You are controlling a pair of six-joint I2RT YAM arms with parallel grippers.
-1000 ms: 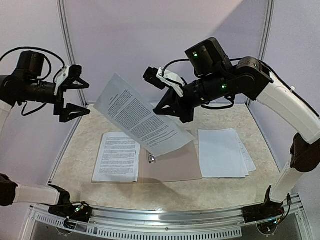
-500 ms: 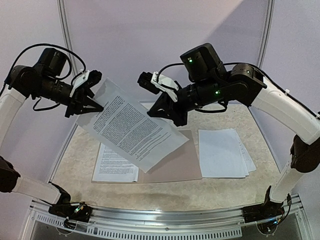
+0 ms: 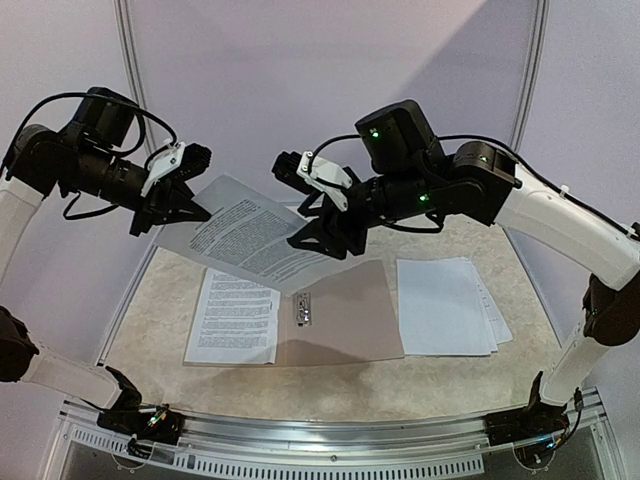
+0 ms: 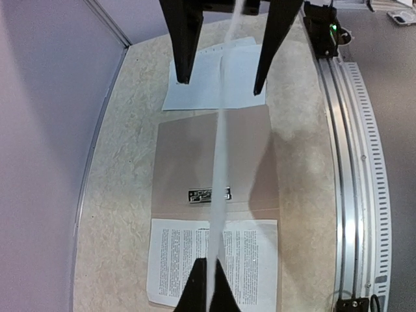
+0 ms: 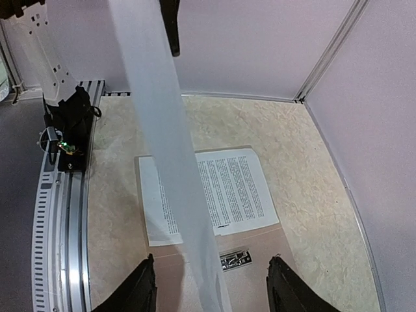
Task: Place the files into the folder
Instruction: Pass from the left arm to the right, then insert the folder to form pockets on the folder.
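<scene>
Above table (image 3: 450, 385), left pincer (image 3: 199, 212) grips sheet (image 3: 250, 240).

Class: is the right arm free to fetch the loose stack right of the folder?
Probably yes: the right gripper is open, the stack lies uncovered; the left gripper holds the raised sheet.

Blurred white sheet (image 5: 170, 149) hangs between spread end effector (image 5: 211, 257) fingers; beneath, printed sheet (image 5: 234, 188) lies on folder (image 5: 253, 286) beside metal clip (image 5: 235, 259).

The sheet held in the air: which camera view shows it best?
Top external: the held sheet shows its printed face, with the left gripper pinching one edge. The left wrist view sees it edge-on, a thin strip; the right wrist view shows only a blurred white band.
</scene>
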